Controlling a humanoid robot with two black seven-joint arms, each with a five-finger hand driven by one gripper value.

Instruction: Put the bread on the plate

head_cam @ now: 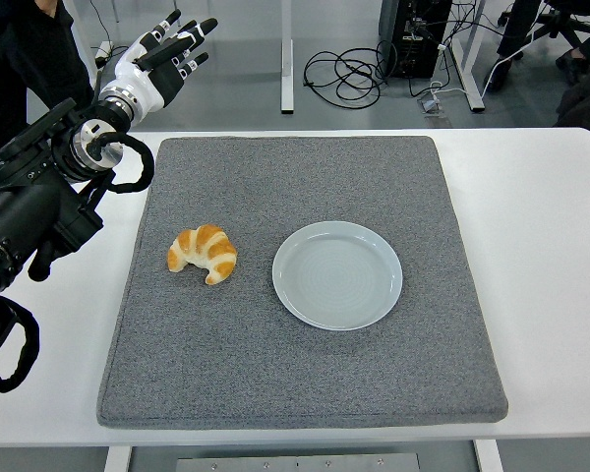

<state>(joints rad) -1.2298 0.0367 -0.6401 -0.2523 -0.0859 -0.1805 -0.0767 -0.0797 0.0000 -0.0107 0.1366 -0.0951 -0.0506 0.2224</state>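
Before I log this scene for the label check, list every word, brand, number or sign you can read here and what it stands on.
None can be read.
The croissant, the plate, the grey mat and the white table carry no print.
The left hand, raised beyond the table's far left corner, shows no legible marking, nor does its black arm.
The computer tower on the floor behind is too small and dark to read.

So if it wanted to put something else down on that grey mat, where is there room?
Plenty. The grey mat is bare along its whole near strip below the croissant and the plate, across the far strip above them, and down its right side past the plate. The only tight spot is the narrow gap between croissant and plate. The left robot hand is raised beyond the mat's far left corner.
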